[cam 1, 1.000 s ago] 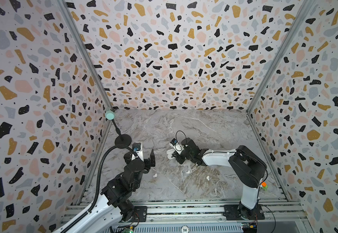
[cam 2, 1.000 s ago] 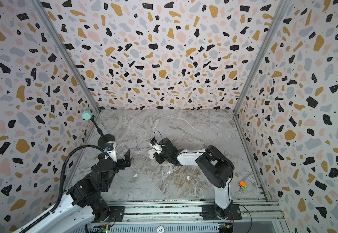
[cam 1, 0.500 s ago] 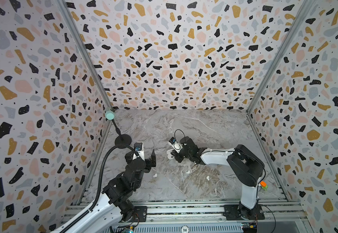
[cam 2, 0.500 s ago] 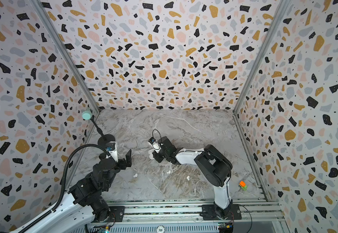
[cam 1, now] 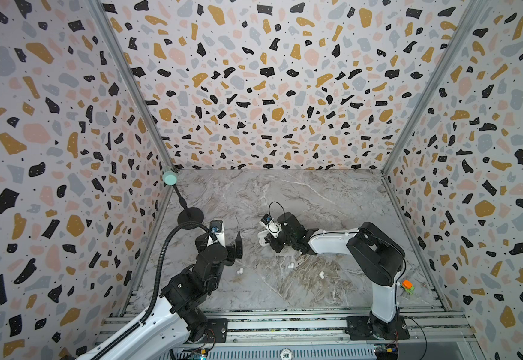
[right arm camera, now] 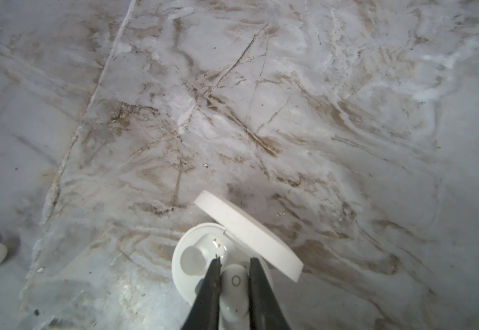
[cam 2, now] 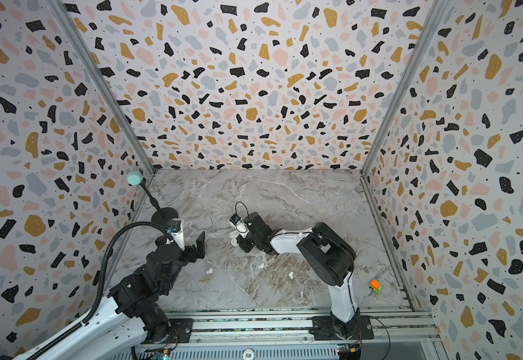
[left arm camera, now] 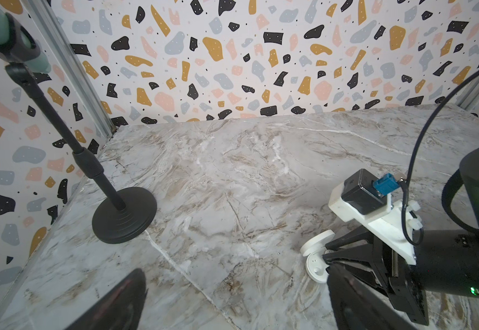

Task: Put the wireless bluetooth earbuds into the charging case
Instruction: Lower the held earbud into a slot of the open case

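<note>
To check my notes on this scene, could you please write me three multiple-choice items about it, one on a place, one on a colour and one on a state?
1. Where is the open charging case?
A. right under the right tool
B. against the back wall
C. on the front rail

2. What colour is the head of the black stand?
A. red
B. pale teal
C. yellow

3. In what state is the left tool?
A. open and empty
B. shut on a bud
C. shut on the case's lid

Answers:
1 A: the right wrist view shows that tool holding an earbud just over the case.
2 B: it shows pale teal in both top views.
3 A: in the left wrist view it gapes wide with nothing in it.
</note>
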